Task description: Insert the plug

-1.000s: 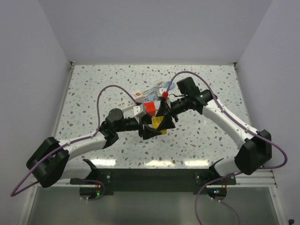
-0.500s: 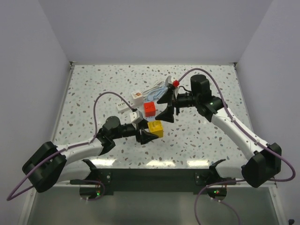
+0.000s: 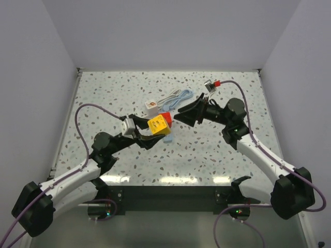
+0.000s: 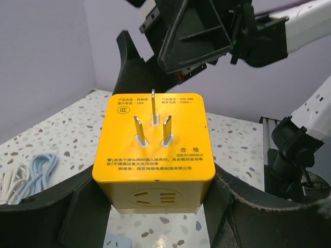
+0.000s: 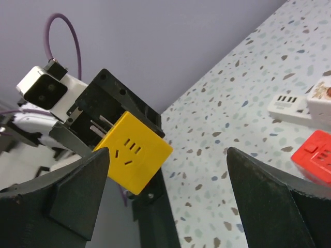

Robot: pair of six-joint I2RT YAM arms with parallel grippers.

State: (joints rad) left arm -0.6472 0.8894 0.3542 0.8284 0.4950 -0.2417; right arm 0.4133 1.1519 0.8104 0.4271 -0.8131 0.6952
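Yellow plug point(image 4: 154, 142) pinched in my left gripper point(image 3: 150, 132), held up off the table point(image 3: 217, 155), its three prongs pointing back toward my left wrist and its socket face turned to my right gripper point(image 3: 187, 113). Right gripper empty, fingers spread wide, hanging near the plug without touching it. Red cube point(image 3: 166, 117) on the table just behind the plug; white block point(image 3: 151, 107) and blue cable point(image 3: 179, 97) farther back.

Bright, even overhead light casts soft shadows, with glare patches at the front of the table point(image 3: 170, 179).
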